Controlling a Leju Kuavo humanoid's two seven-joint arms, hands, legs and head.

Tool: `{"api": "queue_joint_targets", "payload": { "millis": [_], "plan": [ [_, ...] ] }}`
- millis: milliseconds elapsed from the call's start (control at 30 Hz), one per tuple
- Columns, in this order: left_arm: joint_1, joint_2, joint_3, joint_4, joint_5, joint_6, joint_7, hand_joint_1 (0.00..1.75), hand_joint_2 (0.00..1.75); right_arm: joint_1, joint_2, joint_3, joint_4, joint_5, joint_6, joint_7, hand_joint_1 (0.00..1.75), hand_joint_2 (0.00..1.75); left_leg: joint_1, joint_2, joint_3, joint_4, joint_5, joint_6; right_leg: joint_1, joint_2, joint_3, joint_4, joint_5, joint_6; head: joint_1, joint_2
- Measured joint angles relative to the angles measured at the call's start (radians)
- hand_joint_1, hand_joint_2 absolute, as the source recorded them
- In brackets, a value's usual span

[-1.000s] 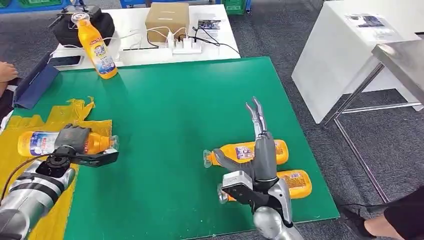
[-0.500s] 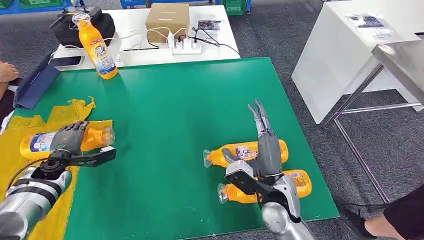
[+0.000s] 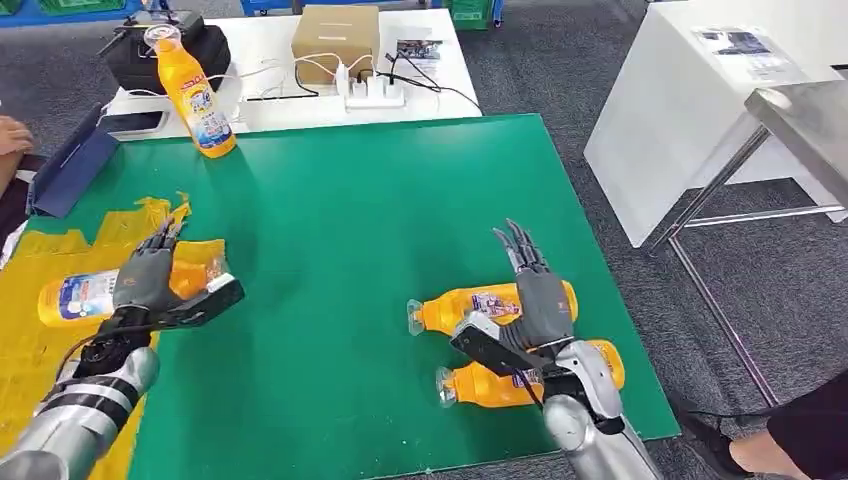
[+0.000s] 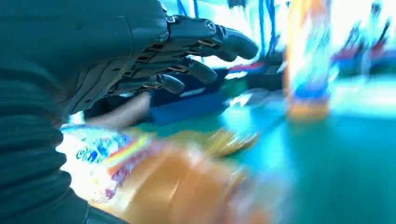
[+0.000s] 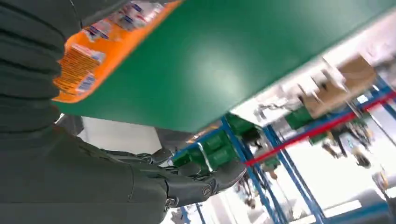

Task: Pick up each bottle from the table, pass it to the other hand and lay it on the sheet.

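Since a second ago: left hand (image 3: 150,275) opened, fingers (image 3: 163,238) now straight and spread, lifted off the delivered bottle (image 3: 75,294), which stays flat on the yellow sheet (image 3: 30,340). Right hand (image 3: 535,300) drawn back and lower, fingers extended and apart, nothing held, hovering over the two bottles near the worktop's (image 3: 360,210) right front corner.

Landmark: that right hand. Directly under it, the farther bottle (image 3: 470,305); just nearer the robot and beside it, the nearer bottle (image 3: 490,385). Both lying flat, long axes crosswise to the robot, clear caps pointing toward the sheet, bases toward the worktop's right edge. Fingers reaching across those axes, so probably a wrap from above. Right hand far nearer than the left; likely the farther bottle next.

Orange bodies, printed labels, smooth and round, apt to roll. Well beyond, at the far left corner, an upright bottle (image 3: 192,92).
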Motion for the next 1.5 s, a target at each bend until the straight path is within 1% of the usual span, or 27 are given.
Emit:
{"api": "queue_joint_targets", "payload": {
  "millis": [133,200,267,400,567,733,967,1167,1200,1233,1267,1300,1333,1367,1500],
  "plan": [
    [0.046,-0.018,0.047,-0.110,0.037,0.019,-0.040,0.00,1.75,-0.004,-0.015,0.000,0.030,0.005,0.012,0.003,0.00,1.75,0.000,0.000,0.000,0.000,-0.001,0.000,0.000,0.000,-0.001,0.000,0.000,0.000,0.000,0.000],
    [0.083,-0.033,0.074,-0.190,0.112,0.056,-0.110,0.00,1.75,-0.005,-0.029,0.000,0.042,0.013,0.035,0.008,0.00,1.75,0.000,0.000,0.000,0.000,-0.001,0.000,0.000,0.000,-0.001,0.000,0.000,0.000,0.000,0.000],
    [0.126,-0.053,0.095,-0.289,0.193,0.061,-0.171,0.00,1.75,-0.005,-0.042,0.001,0.063,0.018,0.048,0.010,0.00,1.75,0.000,0.000,0.000,0.000,-0.001,0.000,0.000,0.000,0.000,0.000,-0.002,0.002,0.000,0.000],
    [0.202,-0.107,0.099,-0.508,0.334,-0.009,-0.223,0.00,1.75,-0.029,-0.073,0.001,0.128,0.041,0.069,0.011,0.00,1.75,-0.001,-0.001,-0.002,0.000,-0.001,0.000,-0.001,-0.001,0.000,0.000,-0.002,0.003,0.000,0.000],
    [0.247,-0.156,0.077,-0.696,0.420,-0.069,-0.243,0.00,1.75,-0.074,-0.095,0.006,0.225,0.077,0.114,0.011,0.00,1.75,-0.001,-0.001,-0.002,0.000,-0.001,0.001,-0.001,-0.002,0.000,-0.001,-0.001,0.003,0.000,0.000],
    [0.268,-0.174,0.061,-0.779,0.437,-0.079,-0.251,0.00,1.75,-0.093,-0.106,0.014,0.273,0.086,0.119,0.014,0.00,1.75,-0.001,-0.001,-0.002,0.000,-0.001,0.001,0.000,-0.002,0.000,0.000,-0.001,0.003,0.000,0.000],
    [0.318,-0.196,0.024,-0.893,0.563,-0.147,-0.292,0.00,1.75,-0.120,-0.130,0.020,0.368,0.169,0.120,0.102,0.00,1.75,-0.001,-0.001,-0.002,0.000,-0.001,0.001,-0.001,-0.002,0.000,-0.001,-0.002,0.004,0.000,0.000],
    [0.353,-0.203,-0.005,-0.975,0.582,-0.156,-0.297,0.00,1.75,-0.152,-0.140,0.013,0.435,0.183,0.110,0.113,0.00,1.75,-0.001,-0.001,-0.001,0.000,-0.002,0.002,-0.001,-0.002,0.001,-0.001,-0.002,0.004,0.000,0.000],
    [0.356,-0.204,-0.008,-0.982,0.584,-0.158,-0.297,0.00,1.75,-0.155,-0.140,0.012,0.440,0.184,0.110,0.113,0.09,1.75,-0.001,-0.001,0.000,0.000,-0.002,0.002,-0.001,-0.002,0.001,-0.001,-0.002,0.004,0.000,0.000],
    [0.359,-0.204,-0.009,-0.988,0.588,-0.159,-0.299,0.00,1.75,-0.158,-0.139,0.012,0.446,0.184,0.110,0.113,0.26,1.75,-0.001,-0.001,0.000,0.000,-0.002,0.002,-0.001,-0.002,0.002,-0.001,-0.002,0.004,0.000,0.000],
    [0.360,-0.204,-0.010,-0.993,0.597,-0.161,-0.306,0.00,1.75,-0.160,-0.139,0.011,0.450,0.184,0.113,0.113,1.10,1.75,-0.001,-0.001,0.001,0.000,-0.001,0.002,-0.001,-0.002,0.002,-0.001,-0.002,0.004,0.000,0.000],
    [0.362,-0.204,-0.015,-0.998,0.607,-0.166,-0.315,0.00,1.75,-0.163,-0.140,0.010,0.457,0.184,0.119,0.113,1.45,1.75,-0.001,-0.001,0.001,0.000,-0.001,0.002,-0.001,-0.002,0.002,-0.001,-0.002,0.004,0.000,0.000],
    [0.364,-0.205,-0.018,-1.003,0.616,-0.169,-0.322,0.00,1.75,-0.166,-0.140,0.008,0.464,0.185,0.124,0.113,1.64,1.75,-0.001,-0.001,0.001,0.000,-0.001,0.003,-0.001,-0.002,0.003,-0.001,-0.002,0.004,0.000,0.000],
    [0.368,-0.206,-0.020,-1.012,0.619,-0.170,-0.328,0.00,1.75,-0.171,-0.140,0.005,0.474,0.193,0.130,0.116,1.75,1.75,-0.001,-0.001,0.002,0.000,-0.001,0.003,-0.001,-0.002,0.003,-0.001,-0.002,0.004,0.000,0.000],
    [0.373,-0.213,-0.038,-1.034,0.621,-0.169,-0.325,0.00,1.75,-0.194,-0.137,0.003,0.515,0.269,0.105,0.189,1.75,1.75,-0.001,-0.002,0.002,0.000,0.000,0.004,-0.001,-0.003,0.005,-0.002,-0.002,0.004,0.000,0.000]
  ]
}}
